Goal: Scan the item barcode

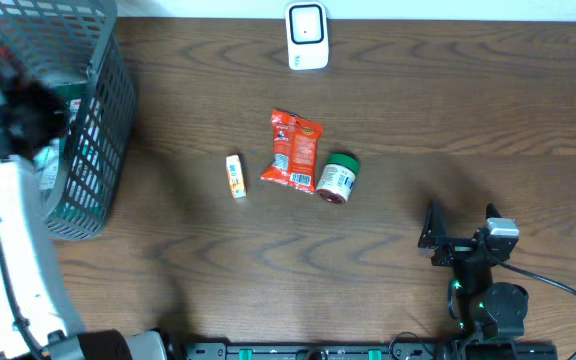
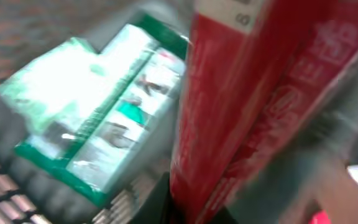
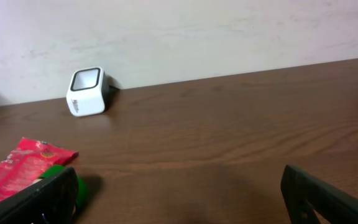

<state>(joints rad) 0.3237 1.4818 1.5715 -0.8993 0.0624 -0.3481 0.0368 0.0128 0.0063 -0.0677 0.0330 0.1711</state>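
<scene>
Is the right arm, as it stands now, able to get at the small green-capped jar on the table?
Probably yes: the right tool is open, and only bare table lies between it and the jar.

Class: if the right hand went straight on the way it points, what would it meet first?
Probably nothing until the back wall: bare table lies ahead of the open right hand. The scanner and red packet sit left.

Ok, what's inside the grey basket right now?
A green-and-white box lies on the basket floor, and a red package fills the left wrist view beside it. The package and the left arm cover the rest, so other items cannot be told.
</scene>
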